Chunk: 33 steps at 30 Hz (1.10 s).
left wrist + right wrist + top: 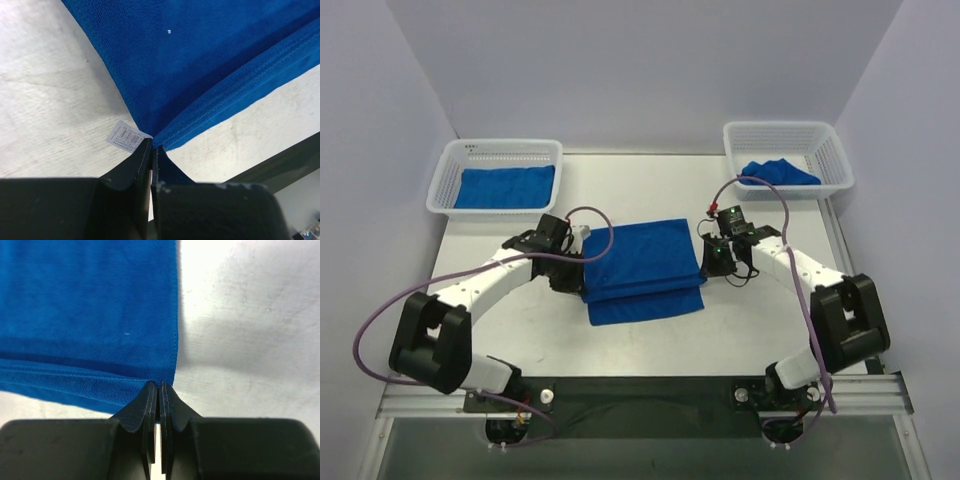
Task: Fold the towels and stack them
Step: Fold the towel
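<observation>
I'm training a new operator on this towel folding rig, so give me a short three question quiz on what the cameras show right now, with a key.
1. True or false: the left gripper and the right gripper are each shut on a corner of the blue towel on the table.
2. A white label shows next to the gripped corner in which view? A) left wrist B) right wrist C) neither
3. Fill in: the crumpled towel lies in the basket on the robot's ____ side.
Key: 1 true; 2 A; 3 right.
</observation>
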### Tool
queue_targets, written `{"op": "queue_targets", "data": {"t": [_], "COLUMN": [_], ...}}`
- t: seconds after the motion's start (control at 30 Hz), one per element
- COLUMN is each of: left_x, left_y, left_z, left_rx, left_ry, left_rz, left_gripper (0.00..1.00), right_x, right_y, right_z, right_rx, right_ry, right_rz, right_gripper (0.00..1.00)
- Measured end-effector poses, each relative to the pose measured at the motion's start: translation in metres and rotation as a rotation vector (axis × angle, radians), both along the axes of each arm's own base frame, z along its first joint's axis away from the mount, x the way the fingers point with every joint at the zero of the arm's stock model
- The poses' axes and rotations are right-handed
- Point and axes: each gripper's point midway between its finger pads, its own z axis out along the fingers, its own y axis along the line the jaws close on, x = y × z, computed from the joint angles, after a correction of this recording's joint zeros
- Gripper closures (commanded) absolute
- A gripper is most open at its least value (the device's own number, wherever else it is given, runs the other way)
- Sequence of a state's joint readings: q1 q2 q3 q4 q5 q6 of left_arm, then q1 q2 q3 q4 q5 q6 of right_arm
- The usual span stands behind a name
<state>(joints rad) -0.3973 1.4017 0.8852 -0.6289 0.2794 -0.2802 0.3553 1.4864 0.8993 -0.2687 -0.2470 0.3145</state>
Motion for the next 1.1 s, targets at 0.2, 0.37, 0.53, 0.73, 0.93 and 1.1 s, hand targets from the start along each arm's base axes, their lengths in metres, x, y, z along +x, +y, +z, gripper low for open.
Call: {"op": "queue_targets", "data": {"t": [0.2, 0.37, 0.53, 0.73, 0.93, 1.1], "left_x": [-0.016, -0.026, -0.04, -0.044, -0.012, 0.011], "left_y": [0.0, 0.005, 0.005, 0.001, -0.013, -0.022], "left_z": [-0.035, -0.045, -0.041, -0.007, 0.032, 0.026], "left_rx": [0.023, 0.04, 0.013, -0.055, -0.101, -0.07], "left_ry": [0.118, 0.157, 0.171, 0.085, -0.022, -0.006], "left_rz": [0.008, 0.029, 0.052, 0.07, 0.058, 0.03], "left_gripper": [0.84, 0.47, 0.22, 0.21, 0.26, 0.37], "right_x": [-0.012, -0.019, -0.033, -0.047, -0.022, 0.001], "right_y": [0.001, 0.001, -0.004, -0.001, 0.017, 0.034], "right_z": [-0.039, -0.046, -0.043, -0.012, 0.025, 0.028], "right_rx": [-0.035, -0.047, -0.05, -0.034, -0.017, -0.032], "right_ry": [0.134, 0.163, 0.163, 0.098, -0.008, -0.023], "right_rz": [0.009, 0.011, -0.001, 0.034, 0.113, 0.165], "right_gripper": [0.9, 0.68, 0.5, 0.46, 0.53, 0.65]}}
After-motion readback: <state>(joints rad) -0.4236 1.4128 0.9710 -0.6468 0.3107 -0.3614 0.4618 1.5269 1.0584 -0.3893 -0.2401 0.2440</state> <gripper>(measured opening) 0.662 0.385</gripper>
